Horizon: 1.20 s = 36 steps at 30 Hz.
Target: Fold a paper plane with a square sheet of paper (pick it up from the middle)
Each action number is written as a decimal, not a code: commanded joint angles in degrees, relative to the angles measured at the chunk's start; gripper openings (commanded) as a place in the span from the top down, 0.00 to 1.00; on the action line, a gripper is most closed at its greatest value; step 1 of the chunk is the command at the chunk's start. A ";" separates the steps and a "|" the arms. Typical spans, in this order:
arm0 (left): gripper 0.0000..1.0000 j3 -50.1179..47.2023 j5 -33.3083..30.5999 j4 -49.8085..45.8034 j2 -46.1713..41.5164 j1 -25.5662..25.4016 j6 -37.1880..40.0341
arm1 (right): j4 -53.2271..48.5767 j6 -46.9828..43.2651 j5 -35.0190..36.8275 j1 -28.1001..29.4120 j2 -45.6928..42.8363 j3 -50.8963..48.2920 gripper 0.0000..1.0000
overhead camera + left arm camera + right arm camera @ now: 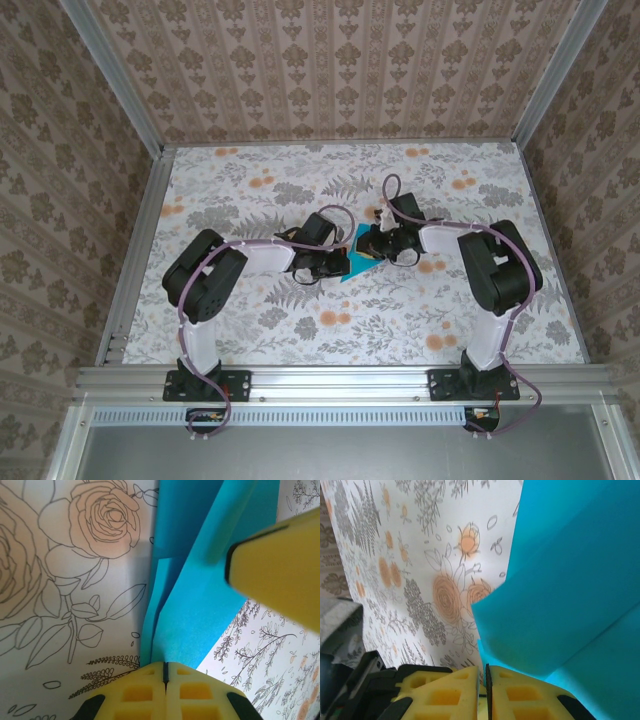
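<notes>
The square sheet of paper (352, 262) is turquoise-blue and lies folded over in layers at the middle of the floral table, between my two grippers. In the left wrist view the paper (200, 595) runs as overlapping flaps with a crease straight into my left gripper (164, 672), whose yellow jaws are pressed shut on its near tip. One of the right gripper's fingers (280, 570) hovers over the sheet's right side. In the right wrist view the paper (570, 580) lifts above my right gripper (486, 675). Its jaws stand a thin slit apart, with a paper edge running into the slit. Whether the fold has the paper plane's shape I cannot tell.
Both arms reach inward, the left gripper (333, 266) and the right gripper (372, 252) nearly touching. The floral tabletop (300, 180) spreads all round them. Aluminium rails (340, 380) edge the near side, and patterned walls close off the back and sides.
</notes>
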 commanded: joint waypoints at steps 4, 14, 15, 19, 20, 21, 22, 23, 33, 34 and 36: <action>0.99 -0.41 -2.30 -5.97 2.22 -0.31 1.06 | -0.55 -1.62 -0.93 -0.03 2.72 0.88 0.86; 0.97 -0.32 -0.88 -5.45 1.71 -0.25 1.23 | -0.63 -2.61 -0.89 -0.02 6.62 3.45 0.85; 0.96 -0.31 -0.61 -5.33 1.35 -0.24 1.48 | -0.94 -2.64 -0.89 -0.03 6.72 3.47 0.86; 0.92 -0.11 0.37 -3.12 -1.16 0.27 1.97 | -2.41 -2.81 -0.24 -0.07 6.34 2.89 0.86; 0.91 -0.09 0.46 -2.21 -1.89 0.49 1.87 | -2.89 -2.80 0.13 0.00 6.16 2.71 0.86; 0.89 -0.14 0.33 -0.87 -2.60 0.67 1.81 | -3.55 -2.91 0.49 -0.01 5.94 2.50 0.86; 0.87 -0.23 0.07 0.44 -3.32 0.80 1.69 | -3.69 -2.82 0.73 -0.01 5.69 2.19 0.86; 0.86 -0.09 -0.04 1.29 -3.60 0.89 1.71 | -3.60 -2.75 0.83 -0.02 5.29 1.82 0.86; 0.88 0.92 1.82 5.24 0.08 0.73 0.19 | -2.38 -1.18 -0.10 -0.06 3.79 1.47 0.86; 0.88 1.01 1.95 5.06 0.46 0.74 0.32 | -2.33 -1.03 -0.18 -0.06 3.80 1.43 0.86; 0.90 1.18 2.52 4.76 1.18 0.64 0.28 | -2.00 -0.82 -0.48 -0.06 3.71 1.32 0.86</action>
